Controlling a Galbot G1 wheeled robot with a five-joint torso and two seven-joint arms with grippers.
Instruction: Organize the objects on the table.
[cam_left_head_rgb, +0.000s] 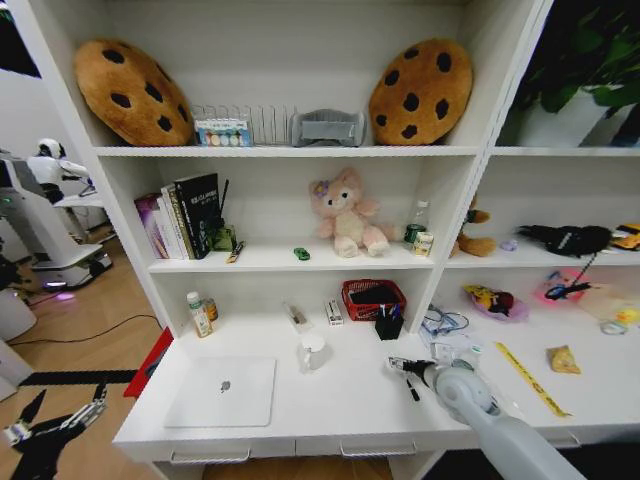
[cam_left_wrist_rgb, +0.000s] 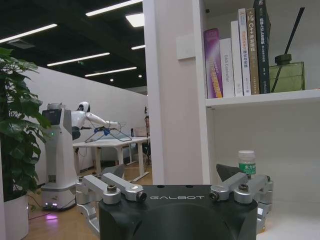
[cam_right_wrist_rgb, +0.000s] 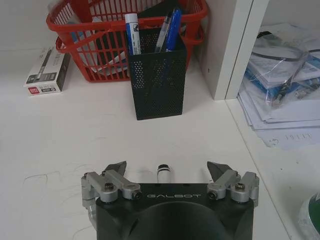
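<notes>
1. Right wrist view, lower centre of the frame: my right claw (cam_right_wrist_rgb: 167, 172) hangs with its fingers spread wide over the white table (cam_right_wrist_rgb: 60, 130), and a pen (cam_right_wrist_rgb: 163, 173) lies between them, its white-and-black end poking out just past my housing. Nothing is gripped yet.
2. What could go wrong: only that tip shows in the wrist view, so I judge the pen's angle poorly. If I close off-centre, a finger may clip the round barrel and roll it away across the smooth top.
3. Straight beyond the pen stands the black mesh pen holder (cam_right_wrist_rgb: 158, 80), already crowded with blue pens and a marker. Carried too low, my pen could strike its rim and tip the light cup; the red basket (cam_right_wrist_rgb: 105, 45) sits just behind it.
4. In the head view, lower right, my right arm leaves most of the pen (cam_left_head_rgb: 412, 390) in view but covers part of the desk front.
5. Head view, lower left: my left claw (cam_left_head_rgb: 55, 425) hangs off the table's corner, above the floor. The left wrist view shows its fingers apart and empty.
6. Further out, the silver laptop (cam_left_head_rgb: 222, 390) lies closed at the lower left centre of the head view, and the tiny green toy car (cam_left_head_rgb: 302, 254) sits on the middle shelf, too small to read in detail.
</notes>
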